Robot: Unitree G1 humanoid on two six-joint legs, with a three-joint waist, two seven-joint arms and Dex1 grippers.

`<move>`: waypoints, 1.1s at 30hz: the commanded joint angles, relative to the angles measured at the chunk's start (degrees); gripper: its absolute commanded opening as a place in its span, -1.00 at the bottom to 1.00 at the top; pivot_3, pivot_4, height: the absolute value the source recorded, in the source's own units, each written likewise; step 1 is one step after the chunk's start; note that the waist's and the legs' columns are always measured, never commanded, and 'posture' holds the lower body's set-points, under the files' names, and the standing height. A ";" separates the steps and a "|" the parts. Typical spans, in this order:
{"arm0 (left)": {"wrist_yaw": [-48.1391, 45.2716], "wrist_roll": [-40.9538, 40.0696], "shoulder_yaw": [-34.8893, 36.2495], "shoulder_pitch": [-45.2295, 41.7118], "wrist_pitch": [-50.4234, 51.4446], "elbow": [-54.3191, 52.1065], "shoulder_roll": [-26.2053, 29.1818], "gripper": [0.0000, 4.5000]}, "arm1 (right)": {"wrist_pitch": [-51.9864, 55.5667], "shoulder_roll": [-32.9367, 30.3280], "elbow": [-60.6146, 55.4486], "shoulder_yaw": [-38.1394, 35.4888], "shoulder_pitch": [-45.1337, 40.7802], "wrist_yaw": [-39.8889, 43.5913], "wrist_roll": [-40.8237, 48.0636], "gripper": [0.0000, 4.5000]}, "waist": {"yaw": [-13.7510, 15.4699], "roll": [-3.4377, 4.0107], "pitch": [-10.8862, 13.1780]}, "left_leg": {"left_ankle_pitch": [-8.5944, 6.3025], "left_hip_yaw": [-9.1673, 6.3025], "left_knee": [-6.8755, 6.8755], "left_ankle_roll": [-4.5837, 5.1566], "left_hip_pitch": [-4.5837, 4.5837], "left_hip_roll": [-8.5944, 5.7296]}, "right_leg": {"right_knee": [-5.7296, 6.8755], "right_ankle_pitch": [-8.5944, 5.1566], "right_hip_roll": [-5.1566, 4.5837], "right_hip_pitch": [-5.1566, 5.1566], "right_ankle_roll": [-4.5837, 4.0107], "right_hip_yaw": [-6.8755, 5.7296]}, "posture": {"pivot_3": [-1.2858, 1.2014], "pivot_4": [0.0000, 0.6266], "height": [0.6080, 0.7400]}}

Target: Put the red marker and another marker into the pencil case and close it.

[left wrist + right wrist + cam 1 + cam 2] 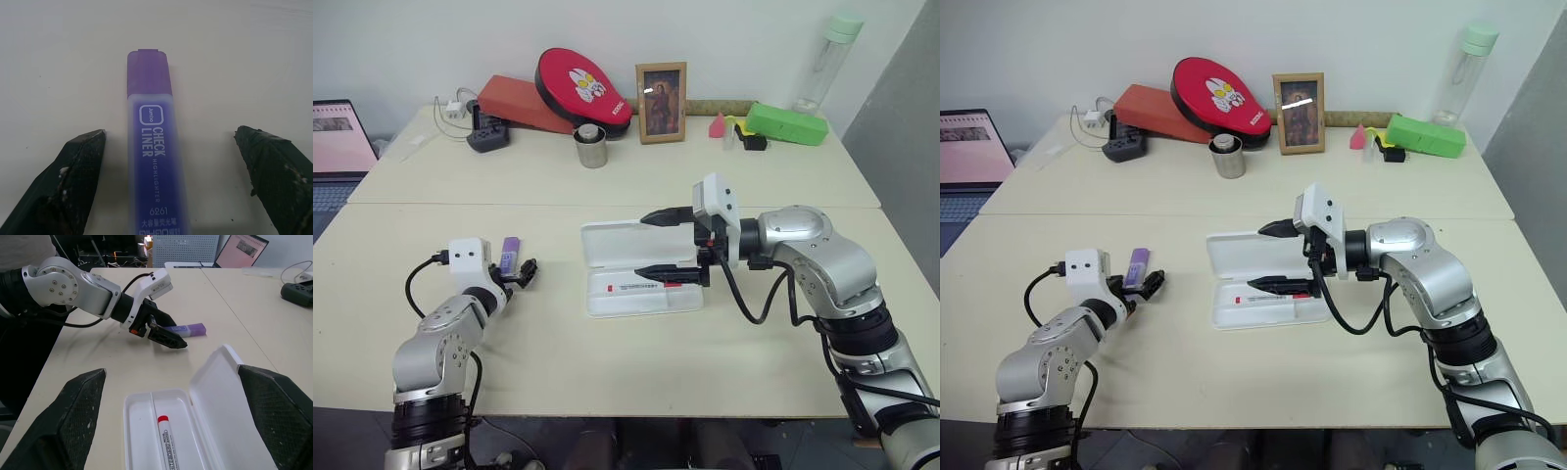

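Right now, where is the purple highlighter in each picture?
Left eye view: purple highlighter on the table, left of the pencil case.
Right eye view: same spot.
Left wrist view: centre, between the open left gripper's fingers.
Right wrist view: beyond the pencil case.
Shared landmark: the pencil case.

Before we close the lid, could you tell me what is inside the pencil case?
The open pencil case holds the red marker, lying lengthwise in its tray. The purple marker is on the table outside. The right tool covers part of the tray.
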 commanded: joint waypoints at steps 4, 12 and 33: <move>0.98 2.13 0.53 -1.15 1.89 2.88 0.50 0.48 | -0.20 -0.12 -2.52 -1.10 -0.78 -1.26 1.24 1.00 | 0.04 0.01 -0.01 | 0.00 0.00 0.00 0.01 0.01 0.00 | 0.01 0.00 0.00 0.01 0.00 -0.01 | 0.03 -0.52 1.00; 1.10 3.22 0.67 -1.43 2.12 2.65 0.11 -0.20 | -0.71 -0.41 -2.00 -1.26 -0.86 -1.63 1.25 1.00 | 0.05 0.02 -0.01 | 0.01 0.00 0.00 -0.01 0.01 -0.01 | 0.01 0.00 0.00 0.01 0.00 0.00 | 0.03 -0.52 1.00; -42.27 -0.23 -12.24 9.08 -14.94 -20.42 22.51 -0.47 | 4.44 -12.58 -8.30 -8.09 7.16 2.76 9.25 1.00 | 0.38 0.08 0.05 | -0.12 0.01 -0.07 0.12 -0.11 0.06 | -0.13 -0.02 -0.22 -0.05 -0.05 0.05 | 0.03 -0.52 1.00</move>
